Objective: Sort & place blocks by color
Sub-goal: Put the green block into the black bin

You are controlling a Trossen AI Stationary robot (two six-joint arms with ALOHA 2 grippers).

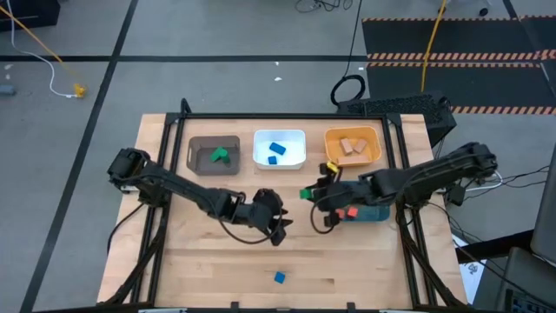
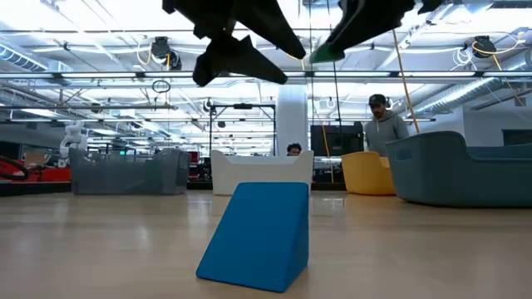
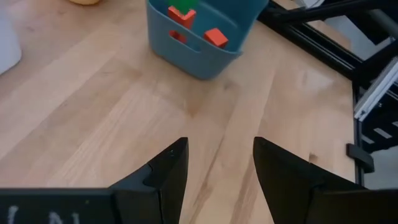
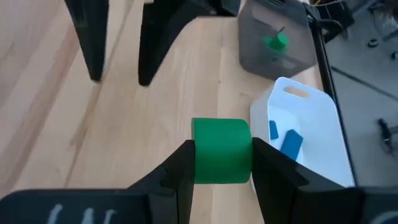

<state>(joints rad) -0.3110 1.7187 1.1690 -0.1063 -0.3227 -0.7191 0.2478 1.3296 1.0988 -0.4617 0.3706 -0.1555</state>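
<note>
A pale wooden table (image 1: 217, 252) is sitting on a grey floor, with a wide workshop and a person in a grey hoodie (image 2: 386, 124) showing behind. The left gripper (image 1: 280, 228) is hanging empty, fingers parted, above bare wood; a blue block (image 1: 279, 277) is lying apart, nearer the table's front edge. The right gripper (image 4: 221, 163) is clenching a smooth green block (image 4: 221, 150) between its fingers, raised off the table beside the teal bin (image 1: 375, 212).

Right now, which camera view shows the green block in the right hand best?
The right wrist view: the green block fills the gap between the right hand's fingers. The high view shows a small green spot; the low view a dim sliver overhead; the left wrist view hardly any.
</note>
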